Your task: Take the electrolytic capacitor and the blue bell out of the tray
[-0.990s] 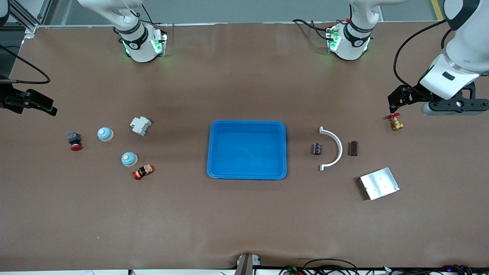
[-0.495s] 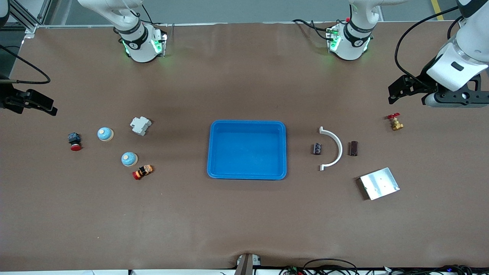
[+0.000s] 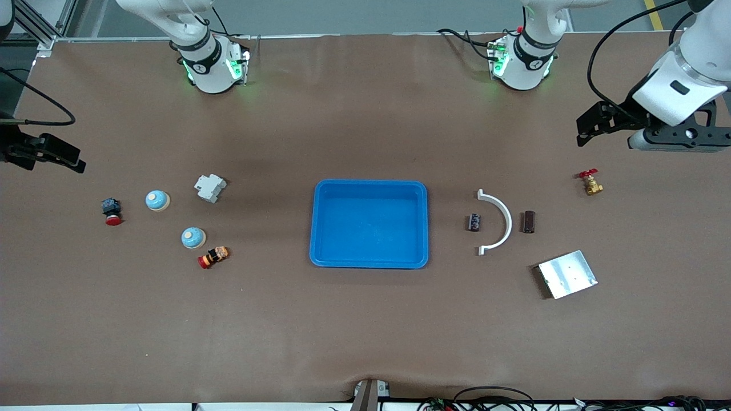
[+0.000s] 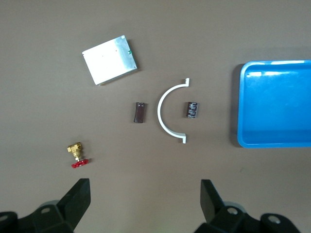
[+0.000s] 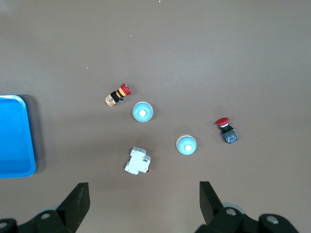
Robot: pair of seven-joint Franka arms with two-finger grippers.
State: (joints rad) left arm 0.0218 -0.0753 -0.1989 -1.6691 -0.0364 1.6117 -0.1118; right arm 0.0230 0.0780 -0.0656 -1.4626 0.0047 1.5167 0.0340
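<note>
A small black capacitor (image 3: pixel 474 222) lies on the table beside the blue tray (image 3: pixel 320 224), toward the left arm's end; it also shows in the left wrist view (image 4: pixel 191 109). A brown capacitor (image 3: pixel 529 222) (image 4: pixel 140 112) lies past a white arc. Two blue-domed bells (image 3: pixel 157 200) (image 3: pixel 193 237) stand toward the right arm's end, and both show in the right wrist view (image 5: pixel 186 144) (image 5: pixel 143 112). My left gripper (image 3: pixel 679 140) (image 4: pixel 144 204) is open and empty, high over the table by the brass valve. My right gripper (image 3: pixel 17 153) (image 5: pixel 143 204) is open and empty, high over its end of the table.
A white arc (image 3: pixel 499 220), a metal plate (image 3: pixel 567 274) and a brass valve (image 3: pixel 591 182) lie near the capacitors. A white breaker (image 3: pixel 209 187), a red push button (image 3: pixel 111 211) and a red-and-yellow button (image 3: pixel 213 257) lie near the bells.
My left gripper has drawn away from over the brass valve, toward the robots' bases. The right arm and all the objects have not moved.
</note>
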